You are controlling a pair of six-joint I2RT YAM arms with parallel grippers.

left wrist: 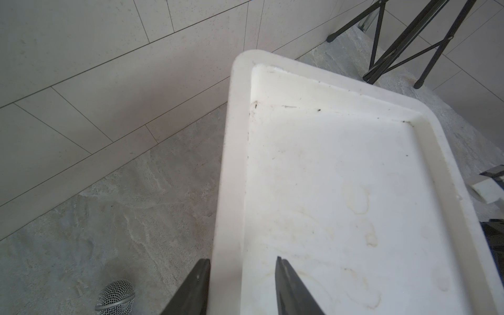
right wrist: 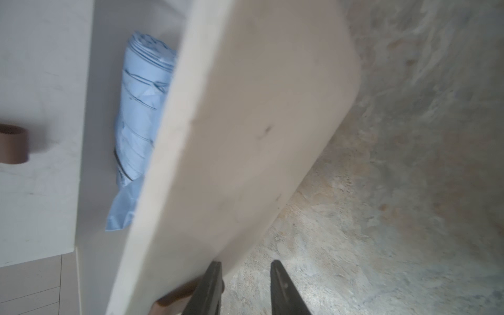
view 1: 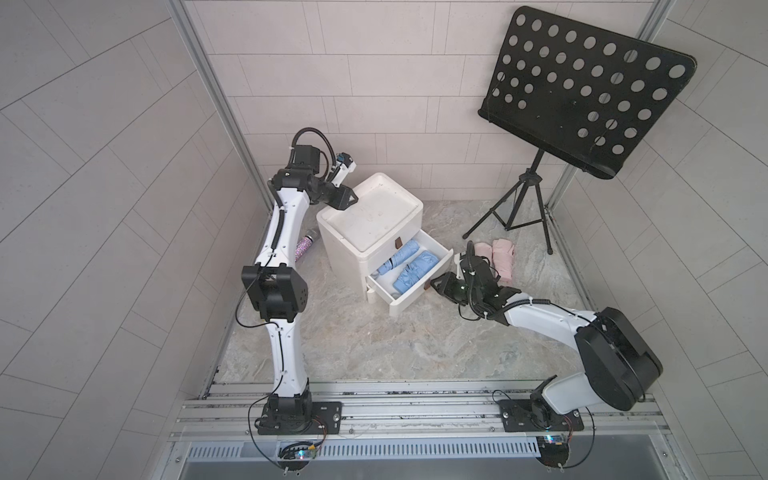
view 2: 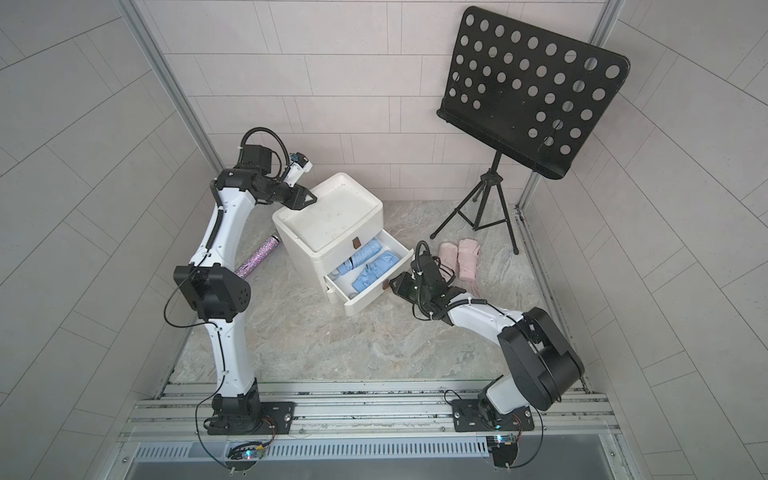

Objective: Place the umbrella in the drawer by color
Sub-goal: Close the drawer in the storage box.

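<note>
Both top views show me two blue umbrellas in the open drawer and pink umbrellas on the floor. Right gripper is a bit spread, holding nothing. Left gripper sits over the cabinet rim; I cannot tell if it pinches.

- No text, label, brand, number or sign can be read in any view.
- The drawer unit and blue umbrellas show no legible marking.
</note>
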